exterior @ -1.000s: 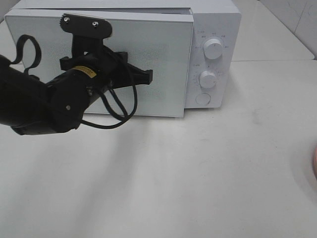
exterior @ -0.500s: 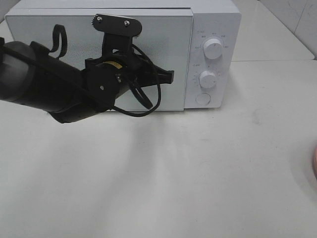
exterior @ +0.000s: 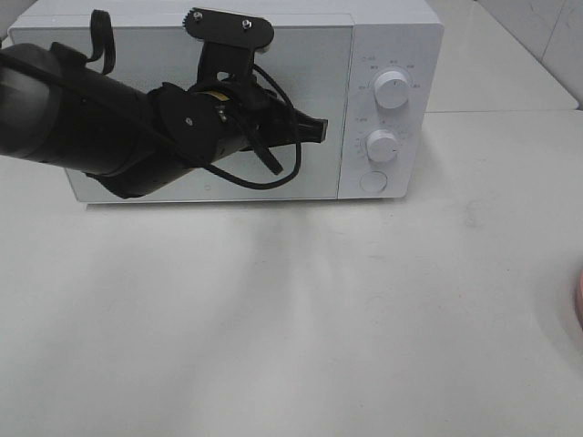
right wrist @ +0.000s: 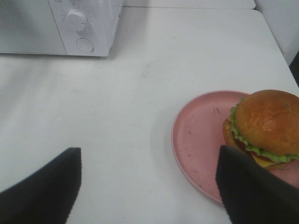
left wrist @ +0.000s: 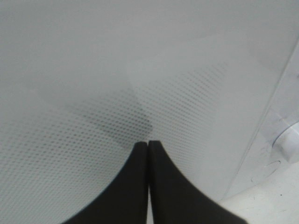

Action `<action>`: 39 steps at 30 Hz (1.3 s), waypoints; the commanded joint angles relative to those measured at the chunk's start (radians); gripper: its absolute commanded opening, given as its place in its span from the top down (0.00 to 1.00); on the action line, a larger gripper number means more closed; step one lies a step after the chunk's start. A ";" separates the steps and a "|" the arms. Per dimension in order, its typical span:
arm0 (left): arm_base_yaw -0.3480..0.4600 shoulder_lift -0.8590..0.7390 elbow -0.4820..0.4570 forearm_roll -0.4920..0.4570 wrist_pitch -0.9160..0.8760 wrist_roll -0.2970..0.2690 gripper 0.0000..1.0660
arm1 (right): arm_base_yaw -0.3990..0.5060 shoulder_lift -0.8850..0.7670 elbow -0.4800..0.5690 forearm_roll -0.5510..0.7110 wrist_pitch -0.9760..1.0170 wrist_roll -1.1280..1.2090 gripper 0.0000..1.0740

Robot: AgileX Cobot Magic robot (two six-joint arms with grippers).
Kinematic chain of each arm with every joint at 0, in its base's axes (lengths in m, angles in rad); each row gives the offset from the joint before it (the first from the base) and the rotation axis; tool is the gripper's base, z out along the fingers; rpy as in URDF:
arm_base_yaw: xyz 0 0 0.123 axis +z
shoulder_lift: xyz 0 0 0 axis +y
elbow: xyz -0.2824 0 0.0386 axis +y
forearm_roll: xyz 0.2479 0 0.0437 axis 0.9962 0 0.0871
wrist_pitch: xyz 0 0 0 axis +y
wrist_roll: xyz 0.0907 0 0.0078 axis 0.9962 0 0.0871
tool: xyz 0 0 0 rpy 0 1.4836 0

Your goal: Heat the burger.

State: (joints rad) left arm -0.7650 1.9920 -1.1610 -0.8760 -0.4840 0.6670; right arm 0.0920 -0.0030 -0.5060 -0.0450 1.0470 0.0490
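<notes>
White microwave (exterior: pixel 383 55) sits at the back of the white tabletop (exterior: pixel 319 319), door shut, two knobs (exterior: pixel 392 88) and a round button (exterior: pixel 373 182). Pink plate (right wrist: pixel 198 140) well apart from it.

The burger (right wrist: pixel 264 128) sits on a pink plate (right wrist: pixel 196 144), toward one side of it. The right gripper (right wrist: pixel 147 189) hangs above the white table (right wrist: pixel 140 93), jaws wide apart, holding nothing. A microwave (right wrist: pixel 60 25) with 1 visible knob (right wrist: pixel 76 19) and a round button (right wrist: pixel 84 45) stands well apart.

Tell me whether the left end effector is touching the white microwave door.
Touching: in the left wrist view, the shut left end effector has its tips pressed against the dotted white microwave door, with no gap visible.
</notes>
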 commanded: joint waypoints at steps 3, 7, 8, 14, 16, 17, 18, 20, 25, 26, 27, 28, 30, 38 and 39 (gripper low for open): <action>-0.041 -0.082 0.085 -0.059 -0.033 0.033 1.00 | -0.004 -0.028 0.001 0.003 -0.010 -0.006 0.29; -0.062 -0.125 0.140 -0.078 0.006 0.033 0.97 | -0.004 -0.028 0.001 0.003 -0.010 -0.006 0.29; -0.062 -0.162 0.177 -0.078 0.109 0.033 0.85 | -0.004 -0.028 0.001 0.003 -0.010 -0.006 0.29; -0.062 -0.240 0.259 -0.077 0.317 0.033 0.15 | -0.004 -0.028 0.001 0.003 -0.010 -0.006 0.29; -0.062 -0.273 0.291 -0.060 0.404 0.035 0.03 | -0.004 -0.028 0.001 0.003 -0.010 -0.006 0.29; -0.062 -0.273 0.291 -0.060 0.404 0.035 0.03 | -0.004 -0.028 0.001 0.003 -0.010 -0.006 0.29; -0.062 -0.299 0.309 -0.035 0.443 0.035 0.04 | -0.004 -0.028 0.001 0.003 -0.010 -0.006 0.29; -0.061 -0.316 0.320 -0.017 0.474 0.035 0.04 | -0.004 -0.028 0.001 0.003 -0.010 -0.006 0.29; -0.021 -0.401 0.338 0.042 0.642 0.024 0.05 | -0.004 -0.028 0.001 0.003 -0.010 -0.006 0.29; 0.013 -0.440 0.338 0.069 0.735 0.024 0.05 | -0.004 -0.028 0.001 0.003 -0.010 -0.006 0.29; 0.060 -0.479 0.338 0.098 0.823 0.023 0.05 | -0.004 -0.028 0.001 0.003 -0.010 -0.006 0.29; 0.060 -0.479 0.338 0.098 0.823 0.023 0.05 | -0.004 -0.028 0.001 0.003 -0.010 -0.006 0.29; 0.083 -0.493 0.338 0.106 0.856 0.016 0.05 | -0.004 -0.028 0.001 0.003 -0.010 -0.006 0.29; 0.343 -0.615 0.338 0.184 1.160 -0.110 0.05 | -0.004 -0.028 0.001 0.003 -0.010 -0.006 0.29; 0.403 -0.643 0.338 0.217 1.228 -0.142 0.05 | -0.004 -0.028 0.001 0.003 -0.010 -0.006 0.29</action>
State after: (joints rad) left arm -0.3990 1.3750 -0.8260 -0.6870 0.6730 0.5590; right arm 0.0920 -0.0030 -0.5060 -0.0450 1.0470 0.0490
